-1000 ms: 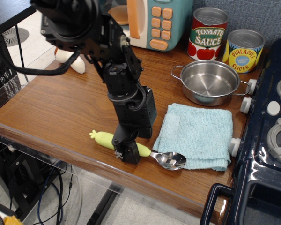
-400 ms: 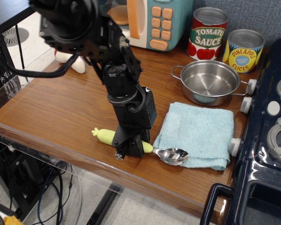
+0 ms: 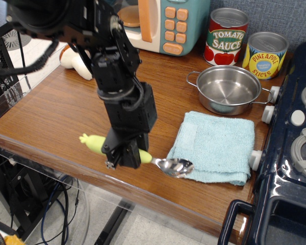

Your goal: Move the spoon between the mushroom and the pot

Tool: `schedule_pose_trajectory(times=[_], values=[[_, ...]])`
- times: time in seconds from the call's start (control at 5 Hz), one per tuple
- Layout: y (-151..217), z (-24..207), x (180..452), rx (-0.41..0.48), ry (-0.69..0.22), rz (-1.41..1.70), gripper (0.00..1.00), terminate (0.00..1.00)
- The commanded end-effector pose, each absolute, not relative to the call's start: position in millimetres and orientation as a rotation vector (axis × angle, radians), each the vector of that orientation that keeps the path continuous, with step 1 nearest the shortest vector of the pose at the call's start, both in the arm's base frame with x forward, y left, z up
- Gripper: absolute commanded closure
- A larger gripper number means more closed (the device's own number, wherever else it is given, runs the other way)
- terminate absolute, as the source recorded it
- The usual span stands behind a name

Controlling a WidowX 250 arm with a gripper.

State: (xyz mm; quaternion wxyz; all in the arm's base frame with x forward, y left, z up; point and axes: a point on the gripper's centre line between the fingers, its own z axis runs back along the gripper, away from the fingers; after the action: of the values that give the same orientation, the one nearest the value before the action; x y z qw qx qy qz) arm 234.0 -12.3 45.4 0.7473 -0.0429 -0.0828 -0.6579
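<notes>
Observation.image view: black gripper (image 3: 121,155) is clamped around the yellow-green handle of the spoon (image 3: 135,155) near the front edge of the wooden table (image 3: 56,117), spoon lying roughly level, its shiny bowl pointing right and overlapping the front-left corner of the light blue cloth (image 3: 214,145); cannot tell if the spoon is touching the table or lifted. Mushroom (image 3: 76,60) sits at back left, mostly visible beside the arm, and the pot (image 3: 229,89) stands at back right just behind the cloth, well apart from the spoon. Tomato sauce can (image 3: 225,35) and pineapple can (image 3: 264,54) stand behind the pot, toy microwave (image 3: 166,23) is at back centre, dark toy stove (image 3: 296,138) is at right.
</notes>
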Motion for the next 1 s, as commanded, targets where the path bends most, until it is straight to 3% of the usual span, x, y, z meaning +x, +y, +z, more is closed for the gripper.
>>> schedule_pose_trajectory(times=[0.0, 0.4, 0.8], values=[[9.0, 89.4, 273.0, -0.058, -0.166, -1.286, 1.0, 0.0], [46.1, 115.9, 321.1, -0.006, -0.237, -1.147, 1.0, 0.0], [73.2, 100.0, 365.4, -0.007, -0.206, -1.041, 1.0, 0.0]])
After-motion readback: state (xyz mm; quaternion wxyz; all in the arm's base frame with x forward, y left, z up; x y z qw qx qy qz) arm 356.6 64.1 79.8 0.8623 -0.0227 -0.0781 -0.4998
